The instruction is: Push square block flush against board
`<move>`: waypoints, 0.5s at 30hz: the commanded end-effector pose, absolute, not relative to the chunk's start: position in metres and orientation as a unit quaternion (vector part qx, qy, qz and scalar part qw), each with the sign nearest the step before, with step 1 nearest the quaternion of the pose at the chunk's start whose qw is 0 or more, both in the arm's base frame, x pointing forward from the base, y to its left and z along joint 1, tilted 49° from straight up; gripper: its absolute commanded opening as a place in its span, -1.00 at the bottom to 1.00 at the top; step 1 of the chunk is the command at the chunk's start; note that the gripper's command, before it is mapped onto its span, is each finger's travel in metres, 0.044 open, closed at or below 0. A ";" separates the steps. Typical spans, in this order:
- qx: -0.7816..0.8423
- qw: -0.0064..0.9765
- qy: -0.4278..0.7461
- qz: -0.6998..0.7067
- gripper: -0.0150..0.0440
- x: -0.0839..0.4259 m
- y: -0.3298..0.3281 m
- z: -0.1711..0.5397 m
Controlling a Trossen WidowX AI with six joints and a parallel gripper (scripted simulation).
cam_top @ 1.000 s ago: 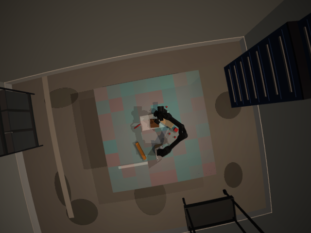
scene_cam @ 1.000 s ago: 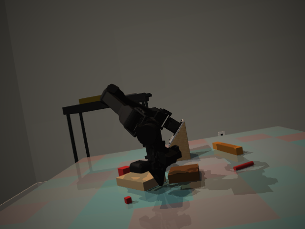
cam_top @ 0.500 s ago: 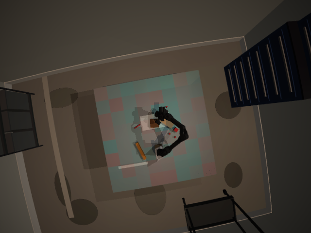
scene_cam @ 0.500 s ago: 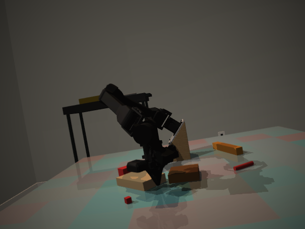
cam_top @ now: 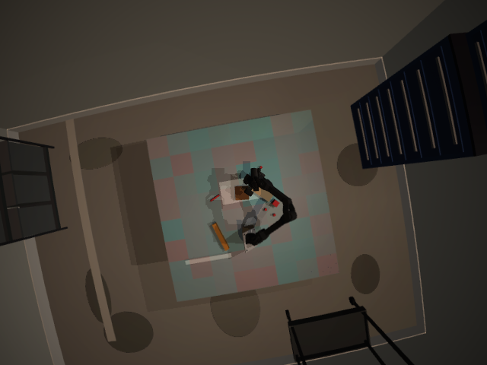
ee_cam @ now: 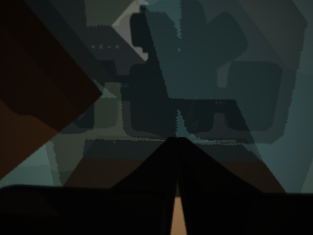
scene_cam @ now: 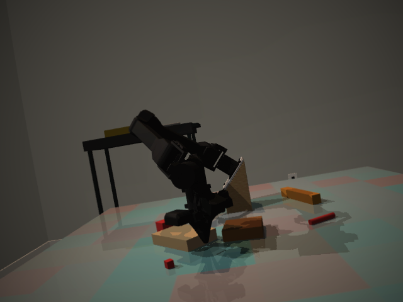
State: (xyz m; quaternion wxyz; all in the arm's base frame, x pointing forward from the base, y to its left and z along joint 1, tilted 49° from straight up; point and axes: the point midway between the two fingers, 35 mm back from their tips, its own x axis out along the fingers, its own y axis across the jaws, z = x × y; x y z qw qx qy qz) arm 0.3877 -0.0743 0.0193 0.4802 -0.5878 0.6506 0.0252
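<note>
The square block is dark brown and lies flat. The board is pale tan and lies flat beside it, turned at an angle to it. A narrow gap shows between them in the exterior view. My gripper is shut and empty. Its tips are low, by the board's side near the block; whether they touch the board cannot be told. The fingers hide part of the board in the wrist view, and the arm covers part of both pieces in the top view.
A small red cube lies on the camera side of the board in the exterior view. A larger red block lies behind the board. A red stick, an orange bar and a white bar lie farther off.
</note>
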 end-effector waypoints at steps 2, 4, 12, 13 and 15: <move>-0.587 0.476 0.654 0.024 -0.49 0.382 -0.081 0.022; -0.587 0.476 0.654 0.024 -0.49 0.381 -0.082 0.023; -0.588 0.476 0.654 0.024 -0.49 0.377 -0.086 0.027; -0.588 0.476 0.654 0.024 -0.49 0.376 -0.087 0.027; -0.588 0.476 0.654 0.024 -0.49 0.375 -0.088 0.028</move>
